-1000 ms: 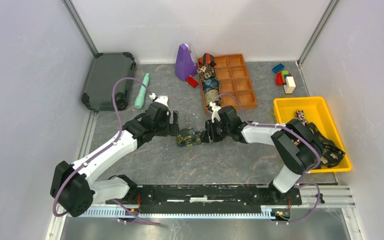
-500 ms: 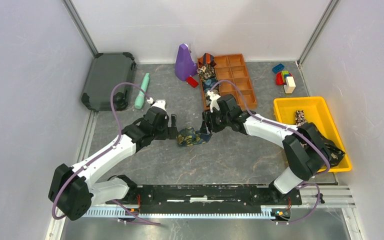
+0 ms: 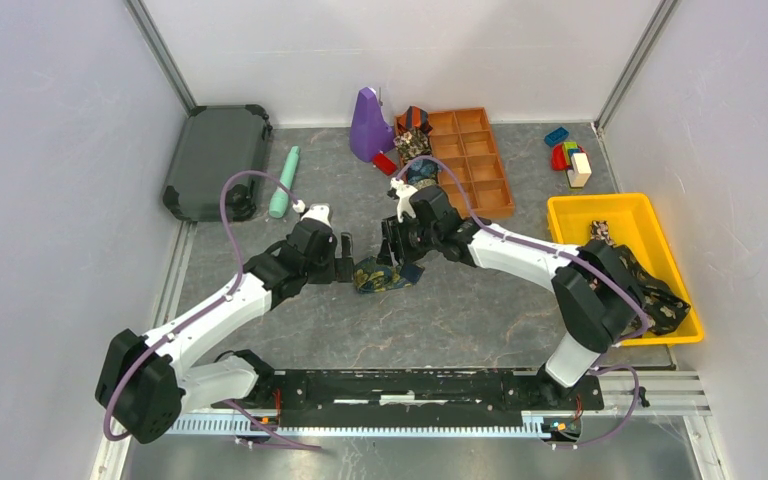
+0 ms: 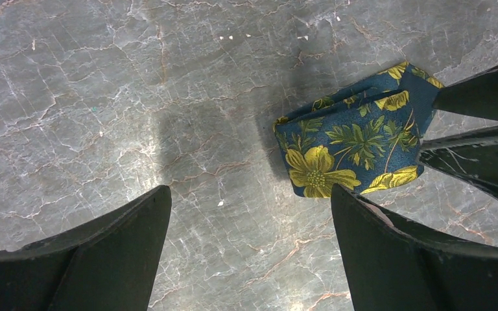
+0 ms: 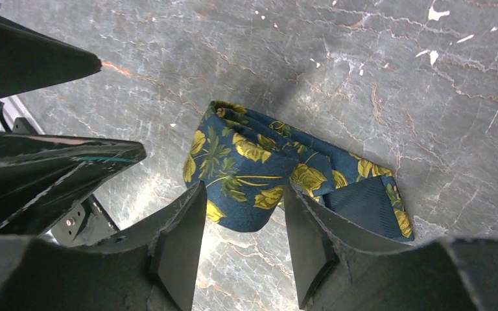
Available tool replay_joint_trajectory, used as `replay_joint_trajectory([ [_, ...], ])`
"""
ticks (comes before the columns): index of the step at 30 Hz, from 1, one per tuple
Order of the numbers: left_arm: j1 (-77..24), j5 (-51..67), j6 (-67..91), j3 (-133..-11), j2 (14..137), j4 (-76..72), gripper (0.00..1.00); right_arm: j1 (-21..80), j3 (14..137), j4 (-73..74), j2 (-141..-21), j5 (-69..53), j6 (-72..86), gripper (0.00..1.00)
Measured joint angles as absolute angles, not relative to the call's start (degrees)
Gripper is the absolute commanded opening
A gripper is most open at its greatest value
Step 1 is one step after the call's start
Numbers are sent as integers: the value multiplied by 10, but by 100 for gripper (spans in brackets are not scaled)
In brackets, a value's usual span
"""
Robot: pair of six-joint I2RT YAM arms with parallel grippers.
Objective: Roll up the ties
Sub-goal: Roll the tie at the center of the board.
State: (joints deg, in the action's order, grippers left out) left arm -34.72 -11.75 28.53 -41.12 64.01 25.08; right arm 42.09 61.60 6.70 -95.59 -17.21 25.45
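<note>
Navy tie (image 5: 266, 159) seemingly between right gripper (image 5: 244, 194).

The rolled tie (image 4: 356, 146) is navy blue, printed with yellow flowers and green leaves. The table (image 4: 104, 97) is grey with pale marble veining. At its right edge the bin (image 3: 600, 199) is yellow; the divided tray (image 3: 480, 170) is orange-brown.

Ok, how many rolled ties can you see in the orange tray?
4 rolled ties, all in the orange tray's left column: one at the far end, two next, one by the right arm, which partly hides it.
</note>
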Motion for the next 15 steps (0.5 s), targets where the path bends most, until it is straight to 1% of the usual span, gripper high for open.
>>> replay_joint_trajectory([
  [10, -347, -98, 286, -393, 636, 220, 98, 422, 615, 64, -976, -163, 256, 43],
  [15, -345, -83, 291, -386, 637, 198, 98, 422, 607, 58, -976, -160, 255, 40],
])
